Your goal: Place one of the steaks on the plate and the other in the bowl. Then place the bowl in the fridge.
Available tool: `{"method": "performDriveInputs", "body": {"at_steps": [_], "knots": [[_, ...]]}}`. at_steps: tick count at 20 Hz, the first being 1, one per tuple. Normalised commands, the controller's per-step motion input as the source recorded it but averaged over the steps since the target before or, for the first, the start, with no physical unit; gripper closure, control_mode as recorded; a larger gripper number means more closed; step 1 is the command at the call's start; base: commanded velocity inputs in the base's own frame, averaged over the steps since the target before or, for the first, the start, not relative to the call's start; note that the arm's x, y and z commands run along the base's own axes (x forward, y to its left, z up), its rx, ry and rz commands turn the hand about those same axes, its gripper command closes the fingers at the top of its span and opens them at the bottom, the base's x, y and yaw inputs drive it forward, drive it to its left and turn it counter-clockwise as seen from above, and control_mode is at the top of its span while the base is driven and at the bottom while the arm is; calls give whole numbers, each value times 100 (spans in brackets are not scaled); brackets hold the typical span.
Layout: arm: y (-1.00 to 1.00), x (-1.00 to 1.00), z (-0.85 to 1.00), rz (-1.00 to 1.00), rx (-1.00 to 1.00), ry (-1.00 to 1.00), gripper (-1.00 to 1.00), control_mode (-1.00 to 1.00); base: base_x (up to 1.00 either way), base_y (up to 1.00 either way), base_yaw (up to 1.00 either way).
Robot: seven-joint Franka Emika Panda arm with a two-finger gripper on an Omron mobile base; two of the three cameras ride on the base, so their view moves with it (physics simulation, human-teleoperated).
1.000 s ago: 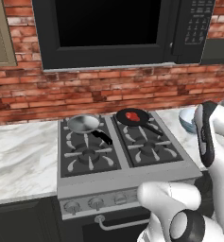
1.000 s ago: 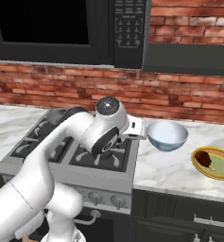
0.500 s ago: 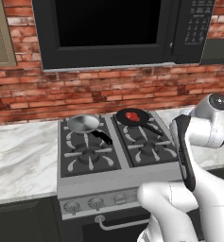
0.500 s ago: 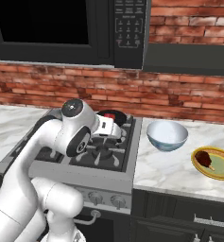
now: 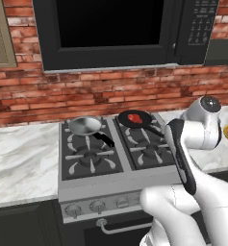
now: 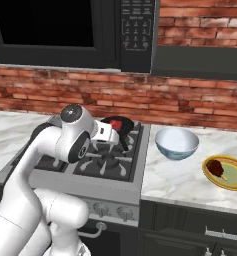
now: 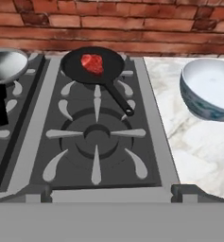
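Reaching forward over the stove's (image 5: 110, 153) front edge, the arm bends at the elbow, with its wrist above the right front burner (image 7: 95, 134). The gripper (image 6: 109, 134) appears in the right base view as a white block beside the black pan (image 6: 121, 126); its fingertips cannot be made out there. The jaws stand fully apart and hold nothing.

Containers:
- Black pan, right rear burner: holds the red steak (image 7: 92, 63). Its handle points toward the stove front.
- Silver pan (image 5: 84, 126), left rear burner: nothing visible inside. Its dark handle points forward and to the right.
- Bowl (image 6: 176, 142), on the marble counter (image 6: 185, 175) just right of the stove: nothing visible inside.
- Plate (image 6: 226, 172), on the counter right of the bowl and apart from it: holds the brown steak (image 6: 215, 166).

Occlusion and cropping:
- In the left base view the arm hides the bowl, and the plate shows as a sliver at the right edge.
- In the hand view the bowl is cut off at the right edge and the silver pan at the left edge.
- In the right base view the arm covers the stove's left burners.
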Motion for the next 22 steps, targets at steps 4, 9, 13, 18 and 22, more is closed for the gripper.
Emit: {"method": "performDriveInputs", "body": {"at_steps": [4,9,13,18,22], "knots": [[39,32,0,3,0,0,-100,-100,0,0,0],[14,47,0,0,0,4,-100,-100,0,0,0],[3,39,0,0,0,7,-100,-100,0,0,0],[1,36,0,0,0,8,-100,-100,0,0,0],[4,39,0,0,0,11,-100,-100,0,0,0]]}}
